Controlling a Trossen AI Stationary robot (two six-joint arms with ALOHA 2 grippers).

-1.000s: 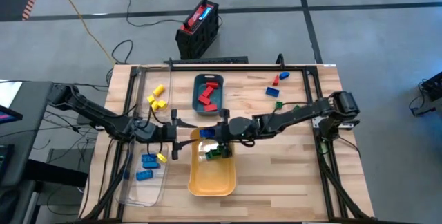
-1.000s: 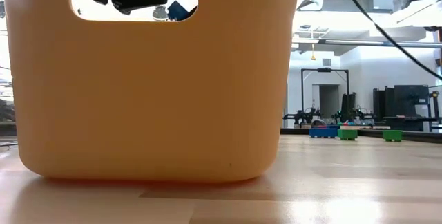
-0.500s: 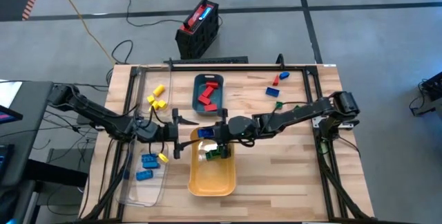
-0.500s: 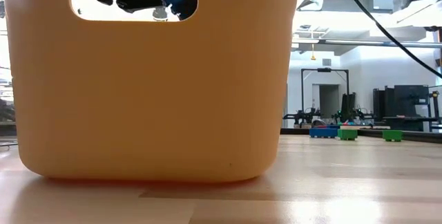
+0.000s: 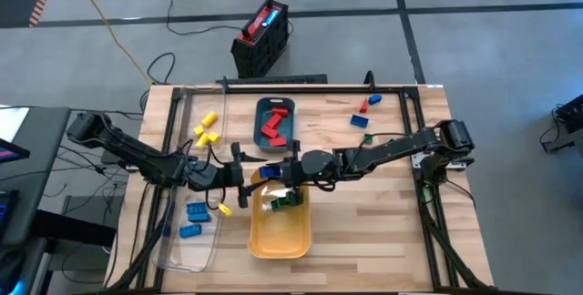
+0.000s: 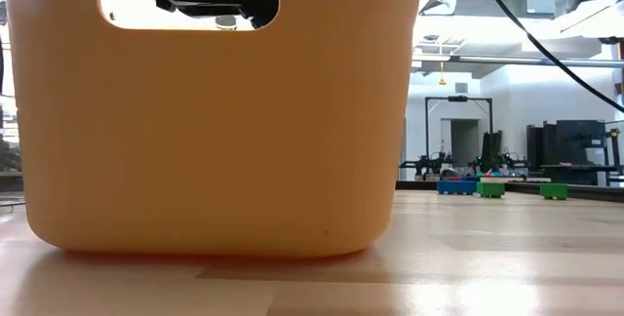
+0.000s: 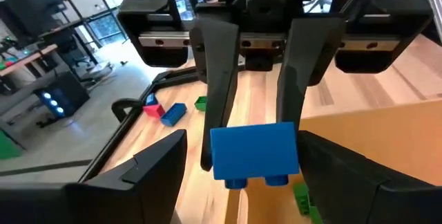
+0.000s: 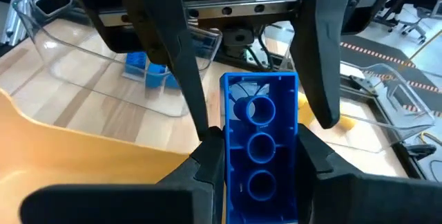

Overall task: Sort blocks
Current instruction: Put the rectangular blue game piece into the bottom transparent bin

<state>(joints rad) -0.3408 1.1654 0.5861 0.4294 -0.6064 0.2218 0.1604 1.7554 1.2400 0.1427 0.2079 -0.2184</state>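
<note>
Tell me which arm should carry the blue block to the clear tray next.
Left, probably. Its open claw already straddles the blue block that the right claw grips, and the clear tray of blue blocks lies on its side.

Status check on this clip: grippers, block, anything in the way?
Right gripper shut on blue block over yellow tray. Left gripper open around it, handover pending. Nothing blocking.

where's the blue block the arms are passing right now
In the high view the blue block sits mid-table above the yellow tray, shut in the right gripper, with the left gripper open around it.
</note>
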